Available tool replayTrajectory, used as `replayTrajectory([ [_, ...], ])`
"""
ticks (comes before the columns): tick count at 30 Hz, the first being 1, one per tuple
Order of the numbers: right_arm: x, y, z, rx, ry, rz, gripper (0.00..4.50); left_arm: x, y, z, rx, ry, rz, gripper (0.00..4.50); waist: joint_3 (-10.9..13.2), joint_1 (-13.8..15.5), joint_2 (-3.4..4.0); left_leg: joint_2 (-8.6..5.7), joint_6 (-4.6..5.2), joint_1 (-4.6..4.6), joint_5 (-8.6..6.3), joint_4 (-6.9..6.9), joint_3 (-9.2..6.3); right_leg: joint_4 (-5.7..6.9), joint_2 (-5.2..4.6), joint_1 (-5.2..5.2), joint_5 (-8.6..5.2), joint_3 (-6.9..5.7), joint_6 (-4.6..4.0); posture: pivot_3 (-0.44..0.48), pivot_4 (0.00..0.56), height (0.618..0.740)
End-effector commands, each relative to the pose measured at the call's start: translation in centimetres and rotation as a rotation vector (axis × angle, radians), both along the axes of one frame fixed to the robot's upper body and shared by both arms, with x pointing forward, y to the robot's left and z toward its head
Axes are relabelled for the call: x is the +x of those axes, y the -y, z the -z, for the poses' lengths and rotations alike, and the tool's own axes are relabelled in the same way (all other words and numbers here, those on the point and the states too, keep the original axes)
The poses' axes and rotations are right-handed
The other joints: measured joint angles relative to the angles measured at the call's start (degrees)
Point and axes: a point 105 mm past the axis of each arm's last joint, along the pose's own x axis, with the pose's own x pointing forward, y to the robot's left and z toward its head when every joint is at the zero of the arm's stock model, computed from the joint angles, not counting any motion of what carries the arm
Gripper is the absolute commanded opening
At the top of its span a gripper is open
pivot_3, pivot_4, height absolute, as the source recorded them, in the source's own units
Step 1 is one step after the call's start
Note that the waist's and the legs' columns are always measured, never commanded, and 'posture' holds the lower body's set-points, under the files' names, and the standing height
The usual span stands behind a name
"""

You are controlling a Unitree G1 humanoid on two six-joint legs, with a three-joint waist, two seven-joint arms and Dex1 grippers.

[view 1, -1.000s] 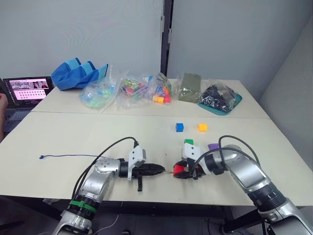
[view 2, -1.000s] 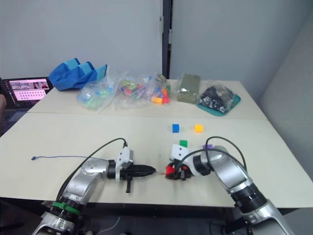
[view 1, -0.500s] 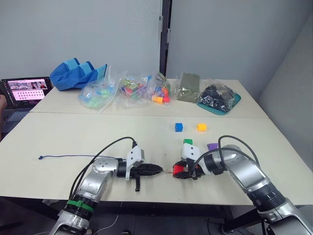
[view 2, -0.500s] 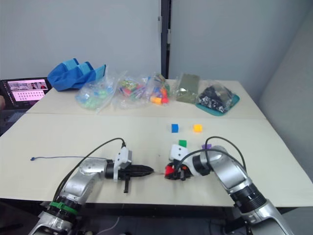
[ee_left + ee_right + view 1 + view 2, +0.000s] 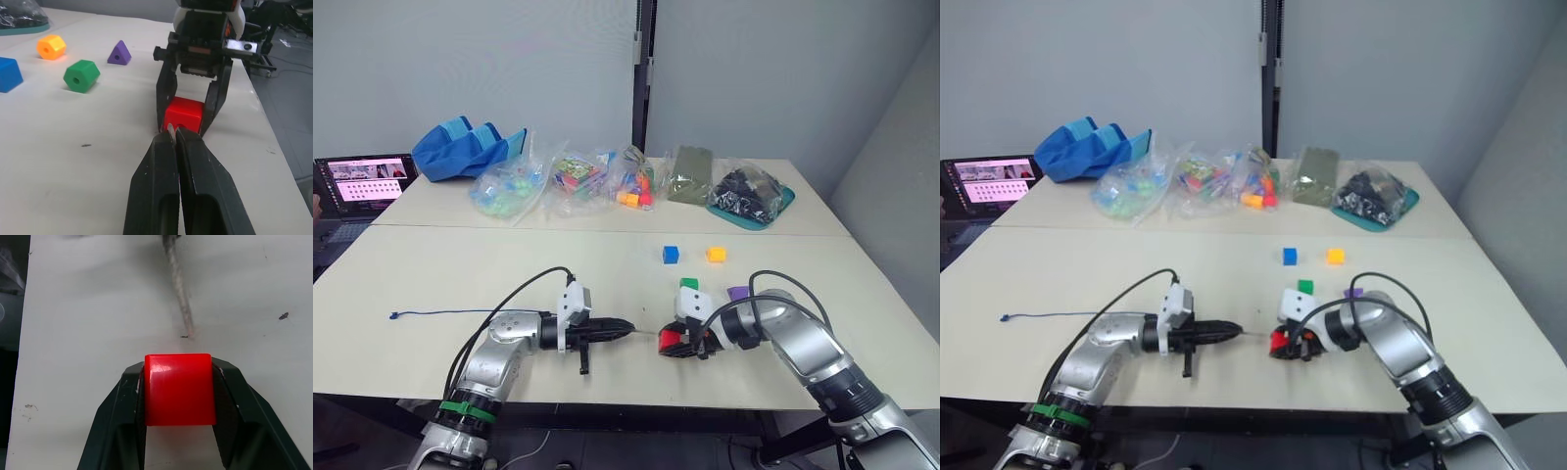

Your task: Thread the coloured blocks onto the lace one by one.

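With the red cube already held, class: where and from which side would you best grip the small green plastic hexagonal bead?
Grip the green hexagonal bead across two opposite flat side faces, coming from above. Its hole faces sideways toward the lace-holding left gripper, so pinching the sides probably keeps the hole free.

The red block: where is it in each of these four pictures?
Left eye view: red block, near the table's front edge, between the right gripper's fingers.
Right eye view: same spot.
Left wrist view: centre, ahead of the lace's tip.
Right wrist view: lower centre.
Shared landmark: the lace's pale tip.
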Motion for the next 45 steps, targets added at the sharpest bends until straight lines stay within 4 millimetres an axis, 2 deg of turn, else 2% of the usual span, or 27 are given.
replayTrajectory([
  [1, -0.3, -0.4, -0.1, -0.001, 0.008, -0.029, 1.19, -0.1, 0.4, -0.2, -0.007, 0.028, 0.010, 0.00, 0.0, 0.0, 0.00, 0.00, 0.00, 0.00, 0.00, 0.00, 0.00, 0.00, 0.00, 0.00, 0.00, 0.00, 0.00, 0.000, 0.150, 0.740],
  [21, -0.3, -0.1, -0.5, -0.009, 0.012, -0.021, 1.19, -0.1, 1.9, 0.4, -0.021, 0.017, 0.048, 0.00, 0.0, 0.0, 0.00, 0.00, 0.00, 0.00, 0.00, 0.00, 0.00, 0.00, 0.00, 0.00, 0.00, 0.00, 0.00, 0.000, 0.150, 0.740],
  [25, -0.4, -0.1, -0.5, -0.008, 0.011, -0.022, 1.19, 0.0, 2.6, 0.8, -0.008, 0.024, 0.069, 0.00, 0.0, 0.1, 0.00, 0.00, 0.00, 0.00, 0.00, 0.00, 0.00, 0.00, 0.00, 0.00, 0.00, 0.00, 0.00, 0.000, 0.150, 0.740],
  [28, -0.4, -0.2, -0.6, -0.006, 0.009, -0.024, 1.19, 0.6, 3.4, 1.7, 0.075, 0.068, 0.092, 0.00, 0.0, 0.2, 0.00, -0.01, 0.00, 0.00, 0.00, 0.01, 0.00, -0.01, 0.00, 0.01, 0.00, 0.00, 0.00, 0.000, 0.150, 0.740],
  [38, -0.5, -0.2, -0.6, -0.004, 0.008, -0.021, 1.19, 1.4, 5.0, 1.0, 0.065, 0.082, 0.127, 0.00, 0.0, 0.0, 0.00, -0.01, 0.00, -0.01, 0.00, -0.01, 0.00, -0.02, 0.00, 0.00, 0.00, 0.00, 0.00, 0.000, 0.150, 0.740],
  [42, -0.5, -0.2, -0.6, -0.004, 0.008, -0.019, 1.19, 1.3, 4.7, 0.9, 0.086, 0.063, 0.143, 1.30, 0.0, 0.0, 0.00, -0.01, 0.00, -0.01, 0.00, -0.01, 0.00, -0.01, 0.00, 0.00, 0.00, 0.00, 0.00, 0.000, 0.150, 0.740],
  [45, -0.4, -0.1, -0.6, -0.006, 0.006, -0.015, 1.19, 1.5, 4.3, 0.8, 0.155, 0.117, 0.141, 2.26, 0.0, 0.0, 0.00, -0.01, 0.00, -0.01, 0.00, -0.01, 0.00, -0.01, 0.00, 0.00, 0.00, 0.00, 0.00, 0.000, 0.150, 0.740],
])
